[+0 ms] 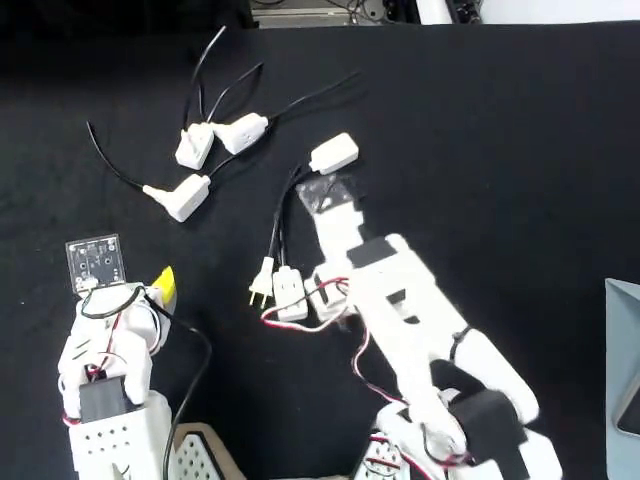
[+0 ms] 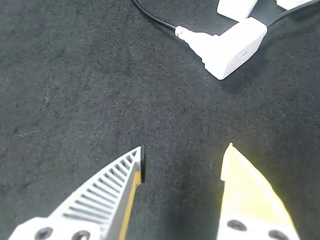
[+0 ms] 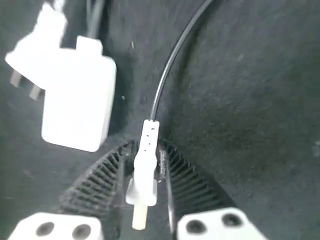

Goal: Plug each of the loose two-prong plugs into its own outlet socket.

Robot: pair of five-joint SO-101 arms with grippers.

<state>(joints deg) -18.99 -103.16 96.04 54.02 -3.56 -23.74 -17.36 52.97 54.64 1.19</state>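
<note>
On the black desk [image 1: 500, 150], the right gripper [image 3: 145, 146] is clamped on a slim white plug [image 3: 143, 170]. Its dark ribbed fingers [image 3: 95, 175] press both sides of the plug, and the plug's black cable [image 3: 172, 65] runs away from the tips. Just beside the held plug lies a white rectangular socket block [image 3: 77, 100]. At the block's other side is a white two-prong plug [image 3: 35, 47] with its prongs bare. From above, that block [image 1: 290, 296] and the two-prong plug [image 1: 262, 282] lie side by side, close to the right arm [image 1: 400, 300].

The left gripper [image 2: 184, 147] stands partly open over bare desk, holding nothing; its yellow finger [image 1: 162, 285] shows in the high view. Ahead of it, apart from the tips, lies a white wedge-shaped connector [image 2: 232, 47] on a black lead. Farther back, a second white connector [image 1: 195, 145] and a third white connector [image 1: 243, 132] lie just beside each other, and a white rounded block [image 1: 335, 153] sits alone
</note>
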